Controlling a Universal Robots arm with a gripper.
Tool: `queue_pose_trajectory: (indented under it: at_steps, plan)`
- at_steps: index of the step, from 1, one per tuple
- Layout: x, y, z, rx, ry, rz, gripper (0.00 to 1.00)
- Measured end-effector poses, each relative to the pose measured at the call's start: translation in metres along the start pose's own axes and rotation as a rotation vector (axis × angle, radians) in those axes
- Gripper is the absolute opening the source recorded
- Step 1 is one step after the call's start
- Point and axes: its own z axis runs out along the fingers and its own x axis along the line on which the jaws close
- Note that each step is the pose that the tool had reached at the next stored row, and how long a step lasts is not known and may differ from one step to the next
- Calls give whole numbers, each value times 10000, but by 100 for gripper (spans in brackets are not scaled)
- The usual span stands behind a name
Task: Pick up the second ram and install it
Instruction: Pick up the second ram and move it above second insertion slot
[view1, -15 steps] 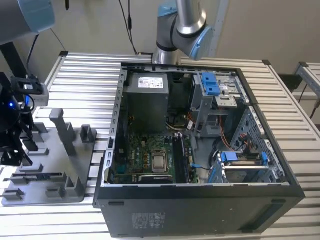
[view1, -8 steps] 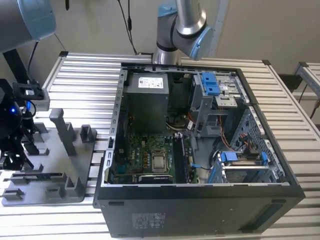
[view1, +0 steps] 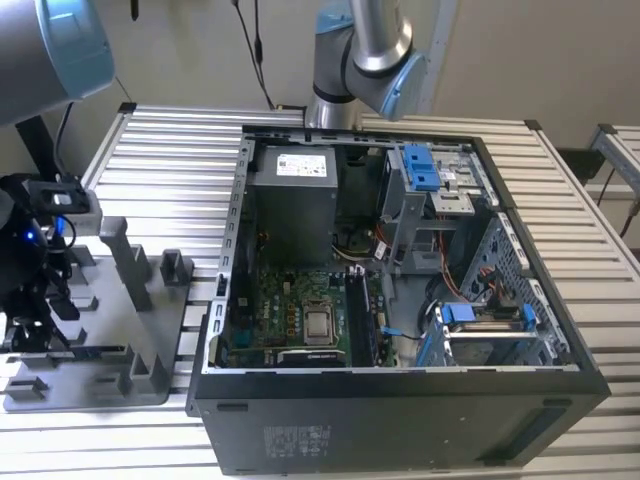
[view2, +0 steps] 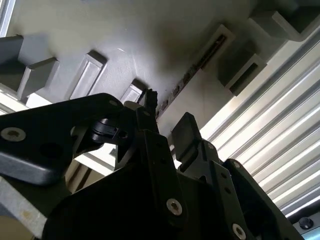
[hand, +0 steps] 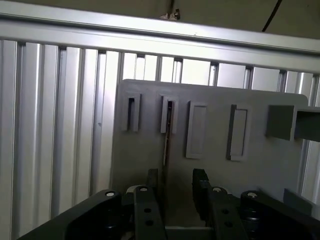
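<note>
Picking up, at nine o'clock of the black computer case (view1: 400, 420): my gripper (hand: 176, 181), spread and empty, apparently straddles the thin dark second ram (hand: 167, 145), which calls for a square closing.

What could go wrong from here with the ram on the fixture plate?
1. In the first wrist view the ram stands off-centre between the open jaws, so closing might tilt it rather than grip it squarely.
2. In the exterior view, upright blocks on the fixture plate stand near the jaws and could be clipped.
</note>
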Motion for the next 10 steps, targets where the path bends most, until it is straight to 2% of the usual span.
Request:
queue_pose_trajectory:
  at_steps: [10]
  plan:
    - [15,23,160,-10,2,-133,42]
